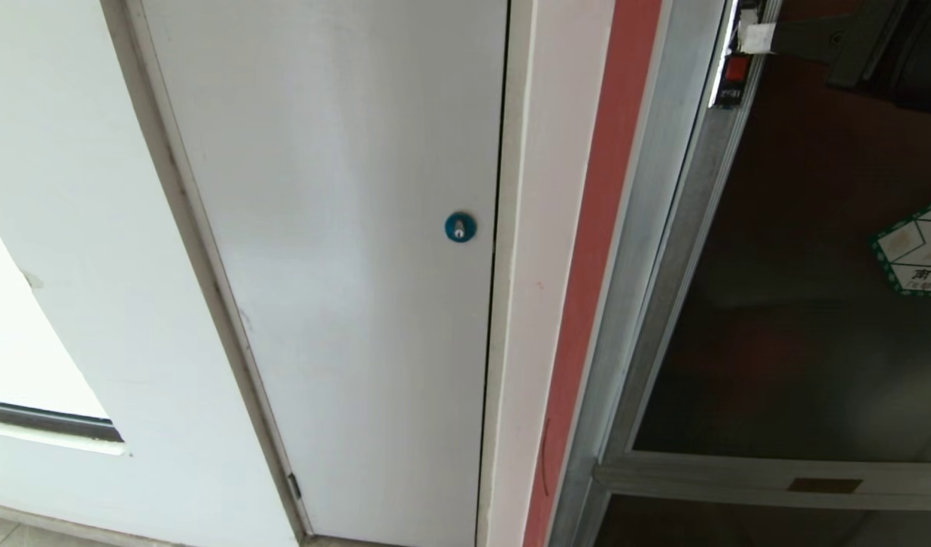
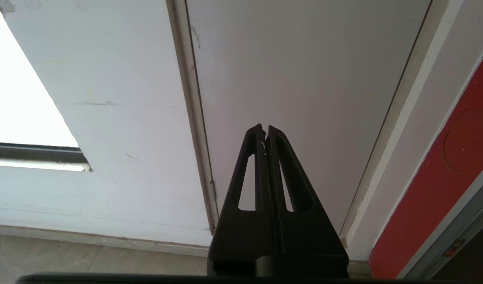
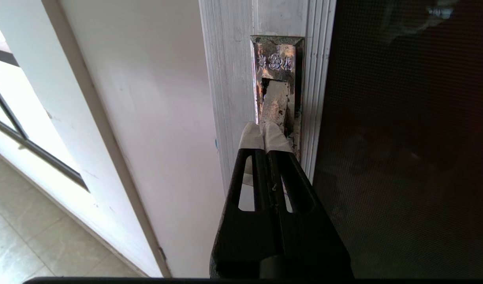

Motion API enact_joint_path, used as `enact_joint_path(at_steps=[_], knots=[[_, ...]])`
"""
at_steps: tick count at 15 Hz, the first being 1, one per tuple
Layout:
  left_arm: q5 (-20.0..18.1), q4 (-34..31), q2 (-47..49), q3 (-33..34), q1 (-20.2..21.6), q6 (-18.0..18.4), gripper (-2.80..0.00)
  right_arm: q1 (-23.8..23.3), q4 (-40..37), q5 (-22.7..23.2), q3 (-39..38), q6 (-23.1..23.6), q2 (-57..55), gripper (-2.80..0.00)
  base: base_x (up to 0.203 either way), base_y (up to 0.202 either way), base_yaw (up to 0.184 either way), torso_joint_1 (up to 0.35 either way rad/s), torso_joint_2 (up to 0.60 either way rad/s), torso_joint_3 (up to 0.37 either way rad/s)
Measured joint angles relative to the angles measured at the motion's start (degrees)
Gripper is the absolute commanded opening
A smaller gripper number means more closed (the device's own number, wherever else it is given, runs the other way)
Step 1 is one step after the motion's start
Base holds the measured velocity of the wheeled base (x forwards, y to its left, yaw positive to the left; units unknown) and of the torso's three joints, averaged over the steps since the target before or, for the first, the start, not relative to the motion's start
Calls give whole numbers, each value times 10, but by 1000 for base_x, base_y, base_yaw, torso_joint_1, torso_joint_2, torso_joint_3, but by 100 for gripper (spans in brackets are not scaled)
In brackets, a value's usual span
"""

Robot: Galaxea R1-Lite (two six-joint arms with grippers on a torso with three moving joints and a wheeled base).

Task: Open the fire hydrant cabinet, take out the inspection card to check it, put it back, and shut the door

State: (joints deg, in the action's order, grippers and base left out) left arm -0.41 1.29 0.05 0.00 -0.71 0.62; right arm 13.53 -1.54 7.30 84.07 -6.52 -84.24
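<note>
The fire hydrant cabinet (image 1: 663,228) stands at the right, with a silver aluminium frame and a red strip beside it. Its door (image 1: 807,319) is a dark tinted glass panel with a green-bordered white sticker (image 1: 917,247) and a small red latch (image 1: 736,70). My right gripper (image 3: 263,132) is shut, and its white-wrapped tips touch the middle of the metal latch plate (image 3: 276,75) set in the door's frame. In the head view the same gripper (image 1: 756,36) shows at the top right, just above the red latch. My left gripper (image 2: 264,130) is shut and empty, parked low before the white door. The inspection card is out of view.
A plain white door (image 1: 343,266) with a small round blue lock (image 1: 460,226) fills the middle, left of the cabinet. A white wall with a window opening (image 1: 24,349) lies further left. Tiled floor (image 2: 68,256) runs along the bottom.
</note>
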Motion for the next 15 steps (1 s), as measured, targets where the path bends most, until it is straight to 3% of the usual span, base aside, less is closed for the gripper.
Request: enact_joint_path(at_steps=[5,15], knots=[[0,1,0,0,0,0,-280,0,-25,0,-9,0,1,-280,0,0,0,0,0,0],[0,0,0,0,0,0,-280,1,-3,2,-26,0,29,-280,0,0,0,0,0,0]])
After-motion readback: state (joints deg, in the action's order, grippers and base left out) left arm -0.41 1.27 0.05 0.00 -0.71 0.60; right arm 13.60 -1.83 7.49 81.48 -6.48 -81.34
